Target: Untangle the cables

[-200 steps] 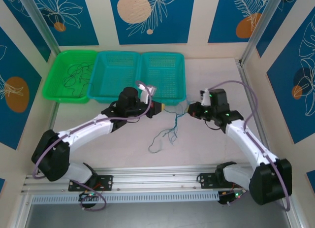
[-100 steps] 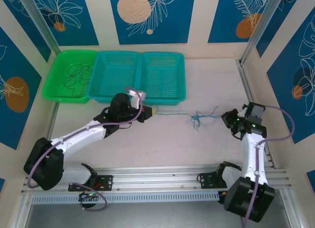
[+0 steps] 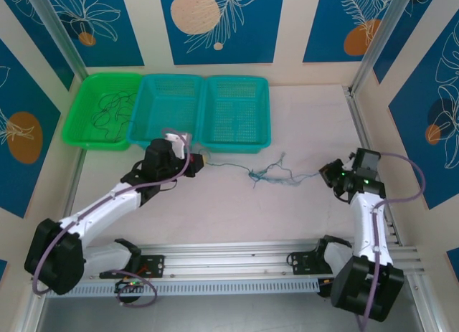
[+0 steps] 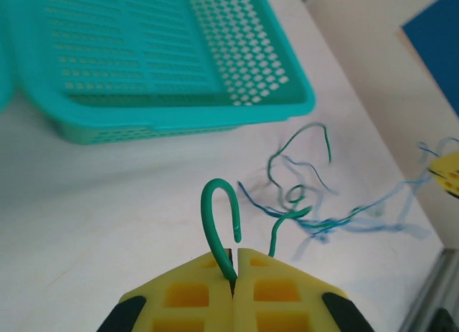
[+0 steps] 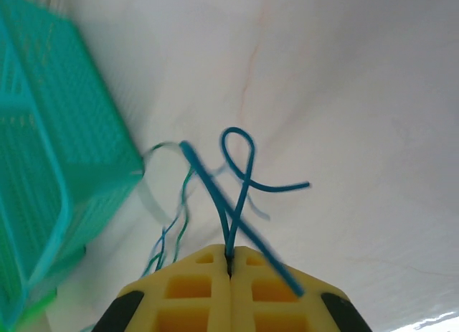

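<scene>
**Cables [image 3: 267, 176] knotted mid-table, pinched at both ends**

Nearest, the left gripper [image 3: 203, 160] is clamped on a green wire [image 4: 206, 210] just below its hooked end. The right gripper [image 3: 324, 174] is clamped on a blue wire [image 5: 208, 178]. The knot sits between them. Beyond stand two teal baskets [image 3: 237, 144] and a green basket [image 3: 72, 135] holding dark wires [image 3: 111, 108].

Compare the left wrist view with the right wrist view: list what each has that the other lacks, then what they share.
Left wrist: the green cable, its hooked end pinched in the shut left fingers. Right wrist: the blue cable, its looped end pinched in the shut right fingers. Shared: the teal basket, the loose tangle of thin cables, the pale table.
</scene>
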`<state>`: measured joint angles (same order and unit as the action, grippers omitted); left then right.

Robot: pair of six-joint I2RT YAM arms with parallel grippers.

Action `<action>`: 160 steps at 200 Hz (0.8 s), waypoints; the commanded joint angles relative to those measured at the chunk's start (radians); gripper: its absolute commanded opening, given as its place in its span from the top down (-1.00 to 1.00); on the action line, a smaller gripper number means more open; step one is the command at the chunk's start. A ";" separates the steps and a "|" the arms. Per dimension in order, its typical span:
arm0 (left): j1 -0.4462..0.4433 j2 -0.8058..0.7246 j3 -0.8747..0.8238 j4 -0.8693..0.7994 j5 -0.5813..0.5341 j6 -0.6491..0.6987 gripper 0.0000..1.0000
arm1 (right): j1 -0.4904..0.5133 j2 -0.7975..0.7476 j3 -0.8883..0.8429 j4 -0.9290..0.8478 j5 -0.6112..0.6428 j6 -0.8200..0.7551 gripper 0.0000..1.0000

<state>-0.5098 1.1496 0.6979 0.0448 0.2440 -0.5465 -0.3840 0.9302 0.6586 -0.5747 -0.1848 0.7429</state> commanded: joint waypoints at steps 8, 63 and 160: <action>0.119 -0.156 -0.027 -0.189 -0.216 0.003 1.00 | -0.255 -0.011 -0.029 -0.010 -0.074 0.071 1.00; 0.202 -0.285 -0.089 -0.237 -0.210 -0.005 1.00 | -0.241 -0.021 -0.011 -0.008 0.014 0.105 1.00; 0.279 -0.279 -0.086 -0.251 -0.127 0.081 1.00 | -0.206 -0.041 -0.024 0.041 -0.034 0.172 1.00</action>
<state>-0.2497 0.8627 0.6086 -0.2558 0.0246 -0.5014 -0.7292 0.8677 0.6445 -0.5941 -0.2054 0.9062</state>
